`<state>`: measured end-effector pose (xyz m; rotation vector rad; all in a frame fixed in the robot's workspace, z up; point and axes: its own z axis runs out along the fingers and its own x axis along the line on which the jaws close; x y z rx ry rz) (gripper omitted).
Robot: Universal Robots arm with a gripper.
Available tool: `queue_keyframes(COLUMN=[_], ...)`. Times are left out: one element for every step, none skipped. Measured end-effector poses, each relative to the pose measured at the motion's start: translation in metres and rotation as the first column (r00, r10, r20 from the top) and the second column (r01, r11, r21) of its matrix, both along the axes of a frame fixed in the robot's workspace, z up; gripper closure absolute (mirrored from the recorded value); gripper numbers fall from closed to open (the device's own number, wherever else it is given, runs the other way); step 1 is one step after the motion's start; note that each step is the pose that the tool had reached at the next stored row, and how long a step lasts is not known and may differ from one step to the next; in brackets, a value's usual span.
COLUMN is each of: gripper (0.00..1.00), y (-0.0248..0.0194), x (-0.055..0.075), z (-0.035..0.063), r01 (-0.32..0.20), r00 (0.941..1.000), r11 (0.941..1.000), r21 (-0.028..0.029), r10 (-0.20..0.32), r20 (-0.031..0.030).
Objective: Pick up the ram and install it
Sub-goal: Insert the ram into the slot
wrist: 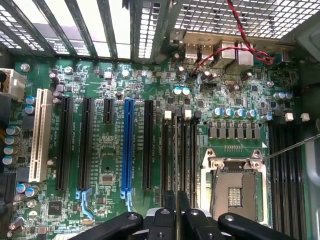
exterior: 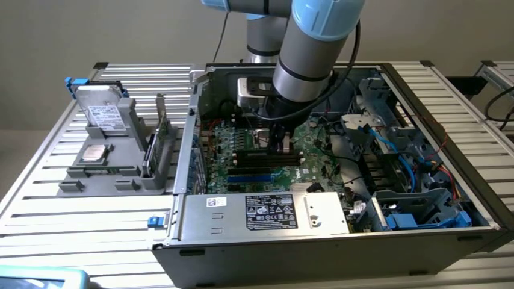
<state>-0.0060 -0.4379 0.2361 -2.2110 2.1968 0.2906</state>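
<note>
At the far left of the exterior view, a grey holder (exterior: 112, 174) sits on the slatted worktop (exterior: 80, 217), carrying a hard drive (exterior: 103, 111), a silver processor chip (exterior: 95, 153) and an upright expansion card (exterior: 161, 141). Right of it, mid-frame, stands the open computer case (exterior: 321, 256), its power supply (exterior: 265, 211) along the lower edge. My arm (exterior: 309, 54) drops in from the top centre, putting my tool (exterior: 280, 141) just above the black memory slots (exterior: 265, 159) on the motherboard (exterior: 313, 138). In the wrist view my tool (wrist: 177, 200) is clenched on the ram (wrist: 177, 160), seen edge-on as a thin strip. It lies in line with the memory slots, between the blue slot (wrist: 128, 145) and the processor socket (wrist: 235, 187). I cannot tell whether it is seated. At the exterior view's right is a blue drive cage (exterior: 422, 211).
</note>
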Motion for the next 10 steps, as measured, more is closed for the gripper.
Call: queue_keyframes(gripper=[0.86,0.86,0.86,0.86,0.86,0.86,0.86,0.86,0.86,0.86], y=[0.0,0.0002,0.0005,0.001,0.0012,0.0016,0.0019,0.0023,0.0028,0.0029], x=[-0.0006,-0.001,-0.0014,-0.0016,-0.0015,-0.0015,-0.0015,-0.0016,-0.0016,-0.0015], z=[-0.0003,-0.0005,-0.0007,-0.0009,-0.0009,-0.001,-0.0012,-0.0014,-0.0015,-0.0017], r01=[0.0,0.0,0.0,0.0,0.0,0.0,0.0,0.0,0.0,0.0], r00=[1.0,1.0,1.0,1.0,1.0,1.0,1.0,1.0,1.0,1.0], r11=[1.0,0.9999,0.9999,0.9998,0.9997,0.9997,0.9997,0.9997,0.9996,0.9996], r21=[-0.0049,-0.0105,-0.0158,-0.02,-0.0227,-0.0237,-0.0244,-0.0251,-0.0269,-0.0289], r10=[0.0,0.0,0.0,0.0,0.0,0.0,0.0,0.0,0.0,0.0], r20=[0.0013,0.0022,0.0035,0.0054,0.0062,0.0065,0.007,0.008,0.0088,0.0089])
